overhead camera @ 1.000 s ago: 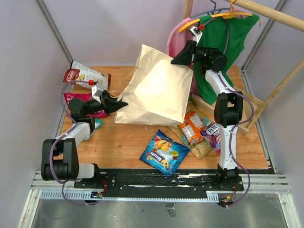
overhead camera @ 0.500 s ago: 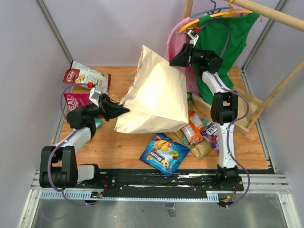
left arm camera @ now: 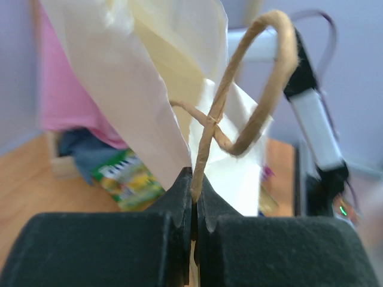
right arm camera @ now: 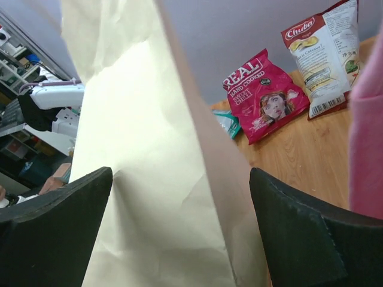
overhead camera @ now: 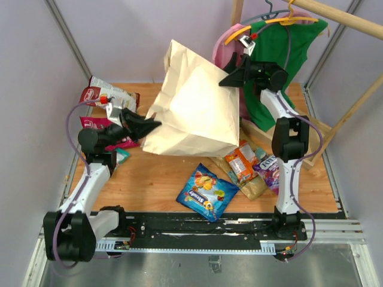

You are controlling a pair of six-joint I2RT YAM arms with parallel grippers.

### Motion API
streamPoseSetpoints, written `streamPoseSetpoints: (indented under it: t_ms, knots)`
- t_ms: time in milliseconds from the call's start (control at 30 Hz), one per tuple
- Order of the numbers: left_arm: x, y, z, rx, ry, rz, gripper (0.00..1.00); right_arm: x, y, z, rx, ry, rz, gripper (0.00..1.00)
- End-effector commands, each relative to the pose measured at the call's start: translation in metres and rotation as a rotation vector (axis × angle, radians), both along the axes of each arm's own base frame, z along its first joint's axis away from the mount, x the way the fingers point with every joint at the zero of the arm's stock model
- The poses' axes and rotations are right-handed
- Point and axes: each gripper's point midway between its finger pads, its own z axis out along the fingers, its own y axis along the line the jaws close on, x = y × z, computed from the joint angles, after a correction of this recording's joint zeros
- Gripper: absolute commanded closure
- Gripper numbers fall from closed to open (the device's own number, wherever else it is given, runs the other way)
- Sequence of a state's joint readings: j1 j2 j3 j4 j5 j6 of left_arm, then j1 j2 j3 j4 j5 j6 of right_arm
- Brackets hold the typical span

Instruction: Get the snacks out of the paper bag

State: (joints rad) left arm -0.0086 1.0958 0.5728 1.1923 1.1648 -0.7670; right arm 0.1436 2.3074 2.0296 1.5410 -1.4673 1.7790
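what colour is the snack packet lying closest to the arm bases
Blue, with a multicoloured print; the blue packet shows best in the top external view.

Black left gripper (left arm camera: 192,182) pinching the brown loop handle (left arm camera: 284,57) of a pale paper bag (left arm camera: 108,72), pink cloth (left arm camera: 54,89) behind, green snack packet (left arm camera: 125,176) blurred on wooden table (left arm camera: 24,179)

From above I get bright, even light, no glare; the bag (overhead camera: 194,104) reads pale, nearly washed out, with a soft shadow on the table (overhead camera: 161,173) at its near edge. My left wrist view is soft only far off: left fingers (left arm camera: 149,245) dark and fairly sharp, handle (left arm camera: 263,78) clear, background smeared. On the right wrist the bag is close and featureless, the right fingers (right arm camera: 54,233) black blobs, the far packets (right arm camera: 266,95) sharp.
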Motion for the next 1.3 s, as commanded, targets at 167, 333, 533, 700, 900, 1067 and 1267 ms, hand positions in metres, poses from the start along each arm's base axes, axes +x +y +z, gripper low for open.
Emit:
streamPoseSetpoints:
  t_ms: [167,333,533,700,900,1067,1267]
  knots:
    - [0.093,0.098,0.037,0.109,0.092,0.892,0.99,0.012,-0.085,0.049,0.113,-0.083,-0.242,0.01]
    - [0.091,0.126,0.047,0.144,0.158,1.055,0.99,0.016,-0.101,0.046,0.154,-0.041,-0.308,0.01]
    - [0.087,0.133,0.059,0.179,0.183,1.092,0.99,0.030,-0.106,0.037,0.208,0.024,-0.371,0.01]
    - [0.116,0.127,0.036,0.302,0.284,1.114,0.99,0.025,-0.083,0.025,0.201,0.040,-0.323,0.01]
    - [0.154,0.096,-0.011,0.598,0.373,1.100,0.99,0.017,-0.059,0.002,0.181,0.076,-0.285,0.01]
    - [0.176,0.086,-0.029,0.755,0.387,1.037,0.99,0.010,-0.046,-0.029,0.153,0.119,-0.274,0.01]
    - [0.201,0.069,-0.027,0.814,0.398,0.944,0.52,0.008,-0.024,-0.054,0.122,0.137,-0.241,0.01]
